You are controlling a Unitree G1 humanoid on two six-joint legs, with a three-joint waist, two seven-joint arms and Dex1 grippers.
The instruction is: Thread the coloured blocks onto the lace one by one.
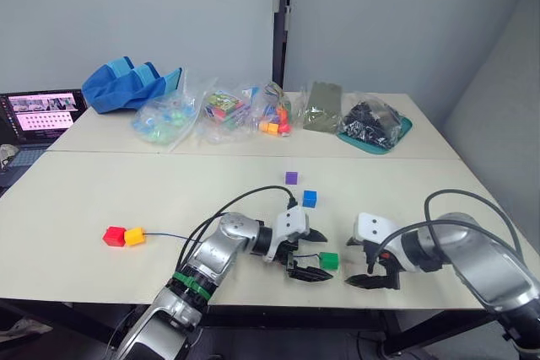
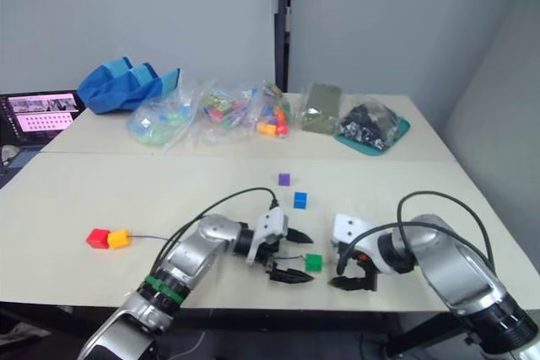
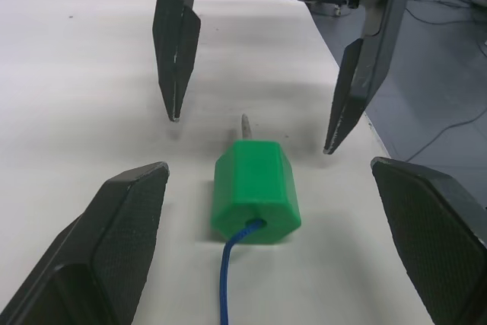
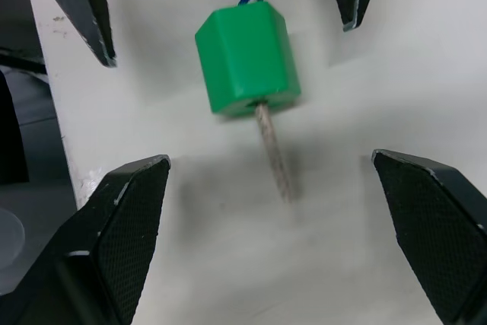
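Green block [image 1: 329, 260] lies lower centre on surface [image 1: 101, 200], lace [image 3: 228, 283] thru it, tip poking out; left claw [image 1: 309, 254] & right claw [image 1: 369, 273] both spread, flanking it, prob. to pull tip.

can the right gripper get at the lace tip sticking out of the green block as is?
Probably yes. The right gripper is open, and the pale lace tip pokes out of the green block on bare table between its fingers, with nothing over it. The left gripper, also open, sits opposite.
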